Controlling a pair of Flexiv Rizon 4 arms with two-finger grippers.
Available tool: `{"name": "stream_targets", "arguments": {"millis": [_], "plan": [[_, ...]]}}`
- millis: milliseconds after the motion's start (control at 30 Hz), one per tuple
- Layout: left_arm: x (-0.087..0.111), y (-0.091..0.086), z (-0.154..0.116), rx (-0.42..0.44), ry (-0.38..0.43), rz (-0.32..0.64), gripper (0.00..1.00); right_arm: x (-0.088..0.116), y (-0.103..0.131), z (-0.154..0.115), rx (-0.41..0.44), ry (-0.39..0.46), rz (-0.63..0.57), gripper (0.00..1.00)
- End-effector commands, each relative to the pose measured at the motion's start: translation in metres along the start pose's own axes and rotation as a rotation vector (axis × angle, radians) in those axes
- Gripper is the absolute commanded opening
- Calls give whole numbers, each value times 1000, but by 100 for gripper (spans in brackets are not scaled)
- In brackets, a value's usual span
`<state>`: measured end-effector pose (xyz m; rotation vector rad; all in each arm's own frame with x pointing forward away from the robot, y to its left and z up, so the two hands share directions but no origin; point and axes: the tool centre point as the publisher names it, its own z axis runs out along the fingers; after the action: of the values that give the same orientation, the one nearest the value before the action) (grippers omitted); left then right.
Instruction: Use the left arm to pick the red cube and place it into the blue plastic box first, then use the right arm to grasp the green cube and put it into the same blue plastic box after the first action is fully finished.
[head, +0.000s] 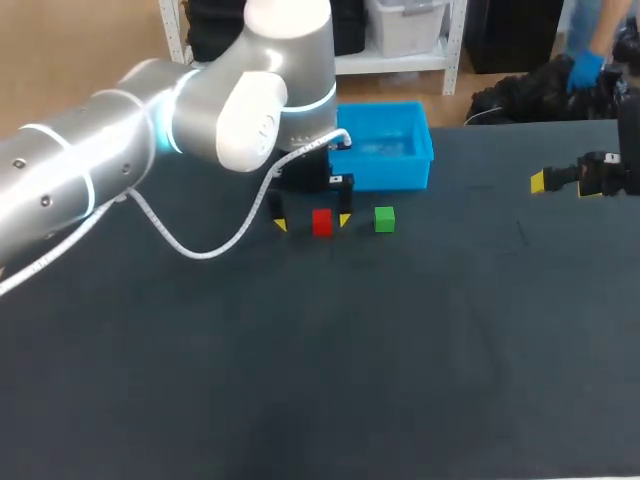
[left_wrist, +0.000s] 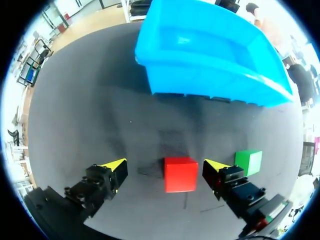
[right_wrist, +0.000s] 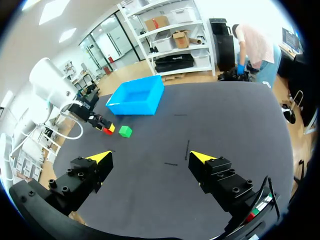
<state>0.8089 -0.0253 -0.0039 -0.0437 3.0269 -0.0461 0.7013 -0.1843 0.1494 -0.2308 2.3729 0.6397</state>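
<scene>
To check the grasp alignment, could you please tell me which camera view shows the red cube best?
The left wrist view: the red cube sits large and unobstructed between the fingers of the open left gripper. The head view shows it small; the right wrist view shows only a distant red speck.

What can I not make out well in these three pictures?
- Head view: the left arm hides a corner of the blue plastic box and the top of the left gripper.
- Right wrist view: the small red cube is tiny and half behind that gripper.
- Left wrist view: a finger covers an edge of the small green cube.
</scene>
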Motion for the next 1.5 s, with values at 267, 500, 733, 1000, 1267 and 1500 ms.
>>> {"name": "stream_targets", "arguments": {"millis": [267,500,733,1000,1267,1500], "plan": [[-3,-8,0,-11,-1,15,100,0,0,0,0,0,-1,100],[-4,-8,0,-15,-1,17,33,0,0,0,0,0,-1,100],[-5,-9,1,-2,8,20,0,0,0,0,0,0,-1,100],[-5,-9,2,-5,11,23,0,0,0,0,0,0,-1,100],[-3,-9,0,-6,5,30,0,0,0,0,0,0,-1,100],[-6,-9,-23,8,-9,41,0,0,0,0,0,0,-1,100]]}}
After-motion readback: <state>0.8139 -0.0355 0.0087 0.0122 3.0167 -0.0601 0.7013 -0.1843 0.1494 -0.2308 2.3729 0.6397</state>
